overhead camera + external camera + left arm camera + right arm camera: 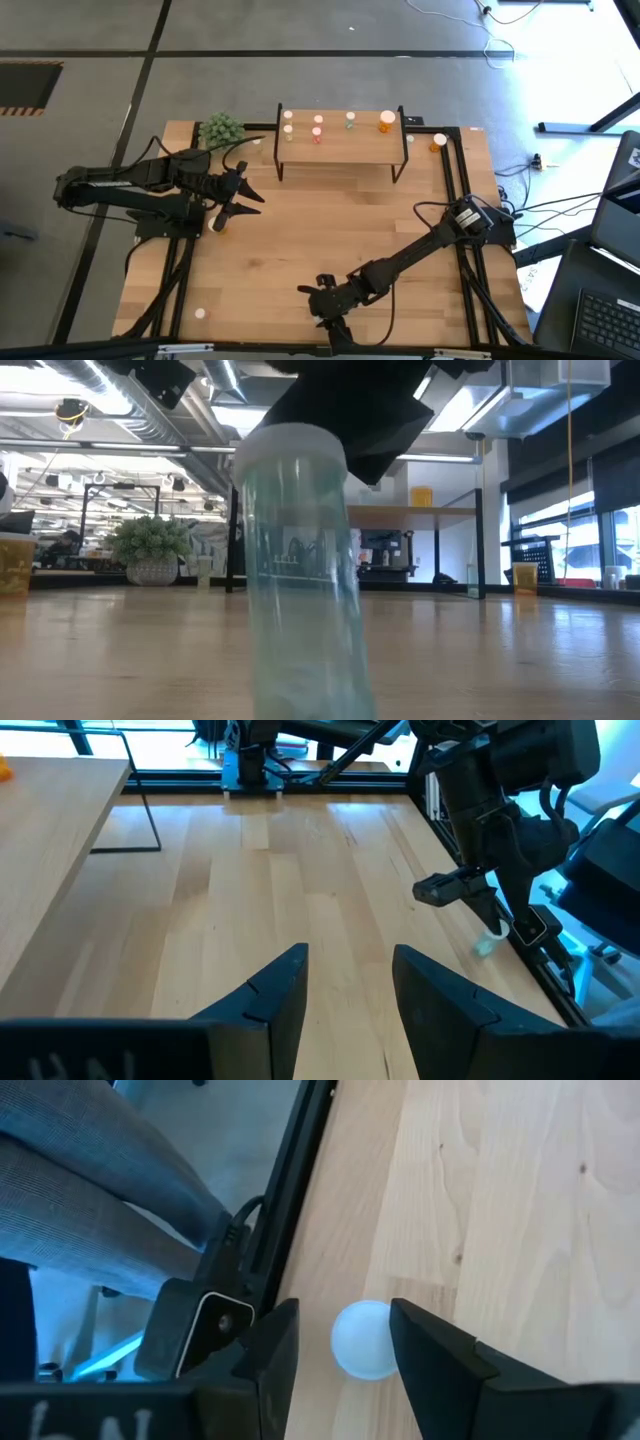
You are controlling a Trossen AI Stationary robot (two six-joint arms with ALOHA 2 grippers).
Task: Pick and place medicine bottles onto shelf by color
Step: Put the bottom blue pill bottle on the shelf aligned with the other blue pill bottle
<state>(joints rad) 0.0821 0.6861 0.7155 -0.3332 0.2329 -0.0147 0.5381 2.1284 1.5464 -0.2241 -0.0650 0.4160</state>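
Note:
A clear green bottle with a pale cap stands upright on the table near its front edge. My right gripper is open just above it, fingers pointing down on either side of the cap. In the high view my right gripper hides the bottle. My left gripper is open and empty over the table's left part, also seen in its wrist view. The shelf stands at the far edge and carries yellowish, pink, green and orange bottles.
A green spiky plant ball sits at the shelf's left. An orange bottle stands on the table right of the shelf. A small bottle stands near the front left corner. A small orange thing lies beside my left gripper.

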